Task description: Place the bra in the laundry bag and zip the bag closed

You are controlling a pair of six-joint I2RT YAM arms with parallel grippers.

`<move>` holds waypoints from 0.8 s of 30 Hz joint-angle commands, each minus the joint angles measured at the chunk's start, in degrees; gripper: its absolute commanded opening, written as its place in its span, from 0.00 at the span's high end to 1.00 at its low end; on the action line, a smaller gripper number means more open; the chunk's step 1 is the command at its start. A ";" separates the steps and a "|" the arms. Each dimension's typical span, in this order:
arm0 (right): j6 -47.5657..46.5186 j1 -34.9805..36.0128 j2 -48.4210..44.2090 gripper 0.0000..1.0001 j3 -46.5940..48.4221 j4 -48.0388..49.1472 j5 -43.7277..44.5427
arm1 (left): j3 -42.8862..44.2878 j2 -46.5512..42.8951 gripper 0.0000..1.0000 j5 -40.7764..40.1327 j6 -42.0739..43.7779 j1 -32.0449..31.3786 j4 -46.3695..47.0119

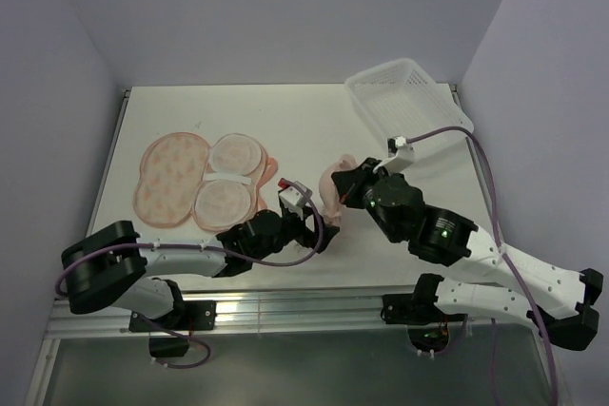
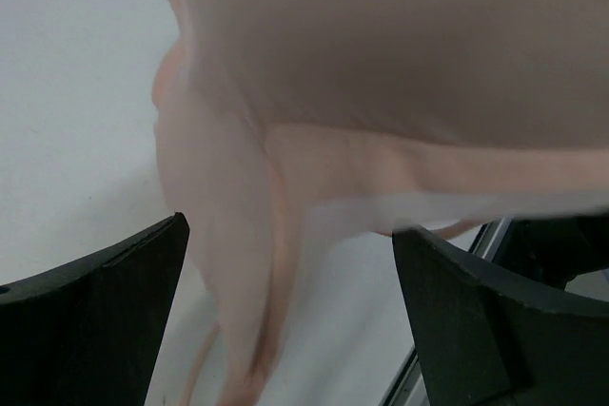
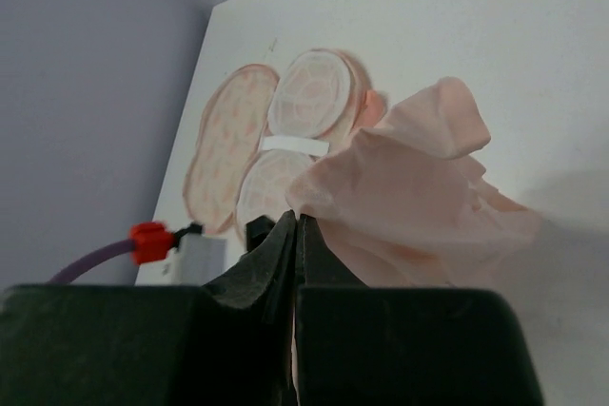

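Right gripper (image 3: 295,225) is pinched tight on the bra (image 3: 419,187), holding it bunched up; left gripper (image 2: 290,244) hangs spread wide around the dangling fabric, grasping nothing. The laundry bag (image 1: 171,178) lies open well off to the left, so loading and zipping both remain.

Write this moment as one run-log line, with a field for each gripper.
right gripper: shut on bra | left gripper: open around hanging bra | laundry bag: open on table, bra not inside

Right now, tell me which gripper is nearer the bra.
Right. The right gripper is shut on the bra; the left gripper is open just beside it, fabric hanging between its fingers, ungripped.
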 commanded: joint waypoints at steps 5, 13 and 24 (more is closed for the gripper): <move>5.06 6.53 -6.07 1.00 2.35 -8.70 11.43 | 3.49 4.19 0.36 0.64 0.03 -3.89 5.73; 6.47 7.42 -1.08 1.00 4.20 -14.51 13.72 | -3.54 0.67 0.89 6.62 -11.63 -8.99 15.83; -1.08 -9.09 17.02 1.00 -0.63 2.43 -1.38 | -10.75 0.25 0.01 -4.43 -19.92 -8.55 16.30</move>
